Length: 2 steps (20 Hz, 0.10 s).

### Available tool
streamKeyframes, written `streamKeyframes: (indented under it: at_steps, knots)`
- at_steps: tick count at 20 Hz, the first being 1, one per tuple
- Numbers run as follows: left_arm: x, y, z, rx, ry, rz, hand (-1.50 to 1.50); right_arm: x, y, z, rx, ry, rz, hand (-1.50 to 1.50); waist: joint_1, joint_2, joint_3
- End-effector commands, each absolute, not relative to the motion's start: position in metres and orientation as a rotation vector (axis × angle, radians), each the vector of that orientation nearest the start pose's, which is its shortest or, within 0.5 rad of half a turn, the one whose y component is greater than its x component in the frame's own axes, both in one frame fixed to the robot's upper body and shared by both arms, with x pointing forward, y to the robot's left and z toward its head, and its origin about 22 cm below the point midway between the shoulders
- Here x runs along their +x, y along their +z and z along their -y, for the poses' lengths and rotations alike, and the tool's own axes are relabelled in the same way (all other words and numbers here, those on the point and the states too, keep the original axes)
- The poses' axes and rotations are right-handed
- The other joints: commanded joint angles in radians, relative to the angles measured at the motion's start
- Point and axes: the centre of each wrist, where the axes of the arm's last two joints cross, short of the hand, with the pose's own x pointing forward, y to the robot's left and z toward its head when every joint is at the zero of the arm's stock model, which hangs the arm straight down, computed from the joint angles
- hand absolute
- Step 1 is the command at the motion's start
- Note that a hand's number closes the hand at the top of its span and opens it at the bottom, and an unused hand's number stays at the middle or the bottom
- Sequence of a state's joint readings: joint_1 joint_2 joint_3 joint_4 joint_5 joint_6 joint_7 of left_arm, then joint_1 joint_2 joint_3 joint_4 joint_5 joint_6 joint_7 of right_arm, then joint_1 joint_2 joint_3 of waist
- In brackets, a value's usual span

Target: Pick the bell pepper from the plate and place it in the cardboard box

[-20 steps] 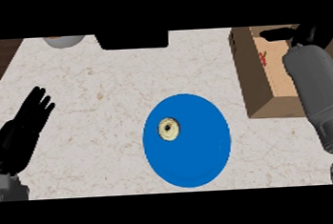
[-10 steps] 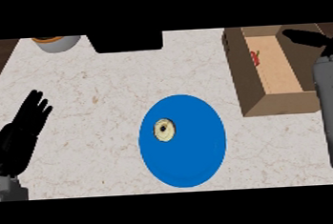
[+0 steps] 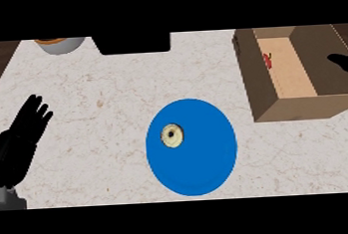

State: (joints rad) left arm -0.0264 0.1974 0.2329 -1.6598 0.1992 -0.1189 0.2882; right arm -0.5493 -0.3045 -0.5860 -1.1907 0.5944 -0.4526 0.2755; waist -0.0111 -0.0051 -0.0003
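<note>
Marble counter (image 3: 94, 88): we list a plate (image 3: 201, 160) holding the pepper (image 3: 171, 135), box (image 3: 302, 107) up-right of plate, left hand (image 3: 20, 142) relaxed far left, right hand (image 3: 344, 62) barely showing beyond, state untellable; we judge pickup due, needing a hand over the plate.

No legible text, number or brand is presented. A small red mark (image 3: 268, 59) is printed on the inner floor of the cardboard box (image 3: 298, 107), far right; it cannot be read.
</note>
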Motion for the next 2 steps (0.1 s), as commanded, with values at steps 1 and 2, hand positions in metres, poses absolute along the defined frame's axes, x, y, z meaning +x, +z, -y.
streamKeyframes:
  at_steps: [1,2]
  knots:
    - [0.248,0.06,-0.322,0.073,0.05,1.435,0.0,0.325,0.109,0.378,-1.152,-0.364,1.357,-1.5,0.009,0.004,0.0]
    - [0.251,0.053,-0.309,0.059,0.048,1.431,0.0,0.321,0.115,0.372,-1.149,-0.382,1.355,-1.5,0.008,0.004,0.0]
